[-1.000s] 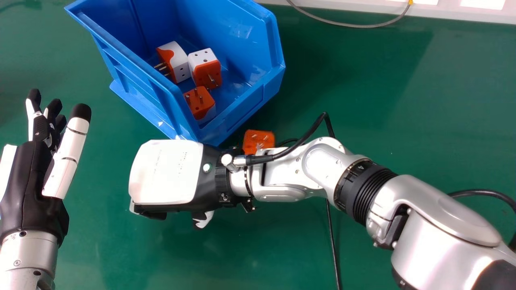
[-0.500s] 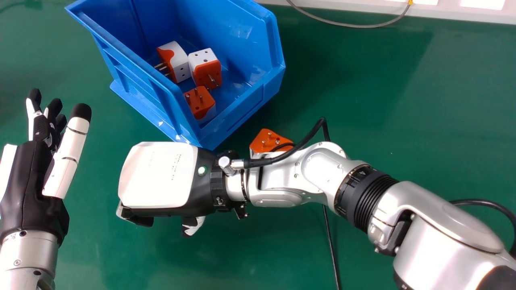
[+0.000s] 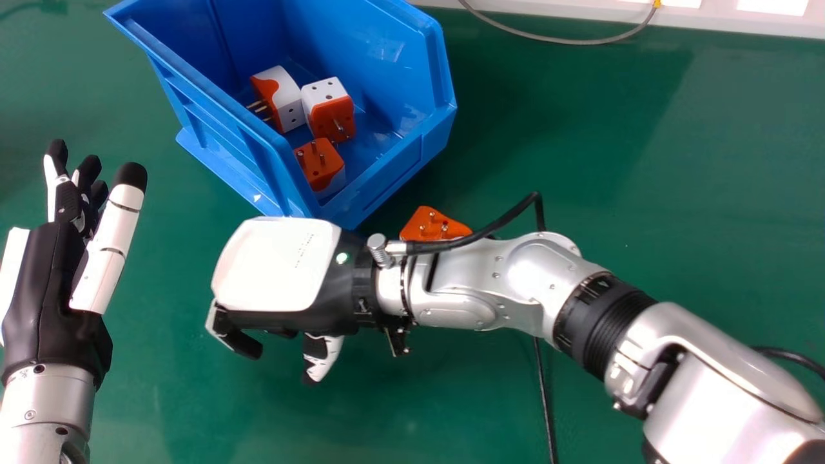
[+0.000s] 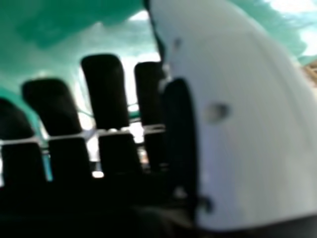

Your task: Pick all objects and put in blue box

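Awaiting collection, presumably: orange adapter (image 3: 434, 221), prongs up, just outside blue box (image 3: 399, 171). Inside box: three adapters (image 3: 332, 117), likely finished share. Near box: right hand (image 3: 277, 264), empty, fingers loosely open, probably for next grasp. Left of box: left hand (image 3: 48, 283), open.

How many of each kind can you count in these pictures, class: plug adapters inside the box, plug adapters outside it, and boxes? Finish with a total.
Plug adapters inside the blue box: 3
Plug adapter outside, on the green table: 1
Boxes: 1
Total: 5
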You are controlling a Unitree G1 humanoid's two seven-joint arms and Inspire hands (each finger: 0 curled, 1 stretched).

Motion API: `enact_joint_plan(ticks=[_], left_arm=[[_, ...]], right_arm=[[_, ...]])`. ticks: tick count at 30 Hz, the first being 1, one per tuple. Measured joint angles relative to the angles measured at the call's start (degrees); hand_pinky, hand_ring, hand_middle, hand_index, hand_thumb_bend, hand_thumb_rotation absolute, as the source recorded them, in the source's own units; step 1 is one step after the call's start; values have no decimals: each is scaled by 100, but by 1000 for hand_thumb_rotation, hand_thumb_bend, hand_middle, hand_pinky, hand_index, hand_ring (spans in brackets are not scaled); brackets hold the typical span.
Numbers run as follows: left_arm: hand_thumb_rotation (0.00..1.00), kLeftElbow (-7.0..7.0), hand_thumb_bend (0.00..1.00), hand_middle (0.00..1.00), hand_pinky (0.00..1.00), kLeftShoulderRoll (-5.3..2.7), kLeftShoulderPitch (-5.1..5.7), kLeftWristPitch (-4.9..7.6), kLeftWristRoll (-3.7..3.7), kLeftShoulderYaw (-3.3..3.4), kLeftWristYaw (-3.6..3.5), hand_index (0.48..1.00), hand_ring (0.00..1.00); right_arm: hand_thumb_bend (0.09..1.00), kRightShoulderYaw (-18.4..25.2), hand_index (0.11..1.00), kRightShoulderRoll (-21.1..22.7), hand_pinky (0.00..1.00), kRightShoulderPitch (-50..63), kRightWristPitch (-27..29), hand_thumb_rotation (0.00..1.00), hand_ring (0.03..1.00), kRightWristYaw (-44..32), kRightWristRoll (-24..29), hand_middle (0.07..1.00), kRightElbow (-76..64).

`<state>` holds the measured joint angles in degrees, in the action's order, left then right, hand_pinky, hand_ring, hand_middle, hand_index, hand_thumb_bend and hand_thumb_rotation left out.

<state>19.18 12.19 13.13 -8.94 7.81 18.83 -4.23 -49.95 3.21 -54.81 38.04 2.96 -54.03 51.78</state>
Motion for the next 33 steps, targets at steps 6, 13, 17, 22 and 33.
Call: enact_joint_plan(ticks=[6,13,17,22,33], left_arm=[[757,-169,562,1000,1000,30,-58,69,-1,13,-55,1000,1000],[760,-301,564,1000,1000,53,-114,108,-1,56,-88,1000,1000],[760,-301,563,1000,1000,55,-111,183,-1,62,-102,1000,1000],[759,-343,560,1000,1000,55,-117,245,0,63,-139,1000,1000],[759,-424,561,1000,1000,56,-122,330,1,75,-172,1000,1000]], right_arm=[[601,477,609,314,503,524,-254,69,602,-1012,643,627,-938],[729,1045,759,712,702,1460,-527,255,793,-1206,1105,796,-2183],[763,1315,776,904,720,1966,-603,293,815,-1145,1147,816,-2831],[803,1566,786,1014,721,2483,-629,324,823,-1122,1356,827,-3400],[834,2047,775,1504,714,3317,-457,361,820,-1166,1777,819,-4246]])
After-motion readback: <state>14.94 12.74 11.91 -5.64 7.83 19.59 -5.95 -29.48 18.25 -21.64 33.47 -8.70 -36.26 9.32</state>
